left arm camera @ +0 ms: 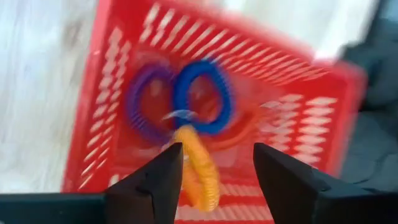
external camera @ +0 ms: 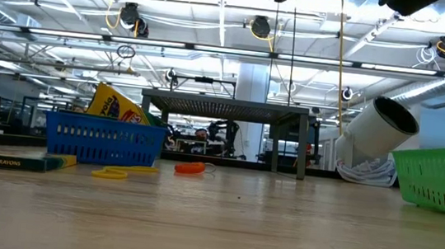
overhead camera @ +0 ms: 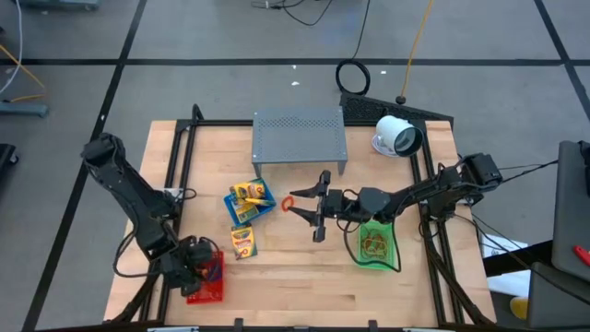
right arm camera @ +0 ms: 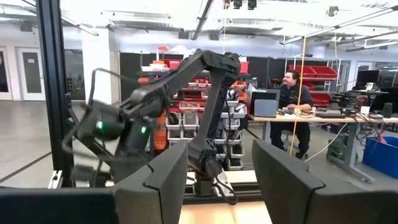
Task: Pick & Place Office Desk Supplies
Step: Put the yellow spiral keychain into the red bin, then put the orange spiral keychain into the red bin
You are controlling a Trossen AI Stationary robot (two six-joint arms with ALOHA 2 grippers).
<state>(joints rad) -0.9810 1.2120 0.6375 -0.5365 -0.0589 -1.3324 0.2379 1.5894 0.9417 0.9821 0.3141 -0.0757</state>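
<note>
Between our left fingers (left arm camera: 217,180), which stand apart with nothing pinched, an orange coiled rubber-band loop (left arm camera: 199,168) sits or drops into the small red rectangular plastic basket (left arm camera: 124,74) right below them; whether it has fully settled we cannot tell, since it is blurred. We judge this to be the release step of a drop-off, and the next move calls for lifting the left fingers straight up clear of the red wall before heading to another loose supply. Already in that basket lie a purple coiled loop (left arm camera: 144,102) and a blue coiled loop (left arm camera: 202,96), side by side and overlapping. Our right fingers (overhead camera: 318,210) hover over the middle of the wooden tabletop (overhead camera: 295,277), spread and empty, with another orange loop (overhead camera: 297,204) lying just beside them, a likely next pick that would need the fingers lowered around the band. Further out, the small green rectangular plastic basket (overhead camera: 398,261) under the right arm holds what looks like tan loops (overhead camera: 373,243). The small blue rectangular plastic basket (external camera: 105,141) carries an upright yellow crayon pack (external camera: 114,105), and a second yellow crayon pack (overhead camera: 242,242) lies flat on the tabletop beside it.
</note>
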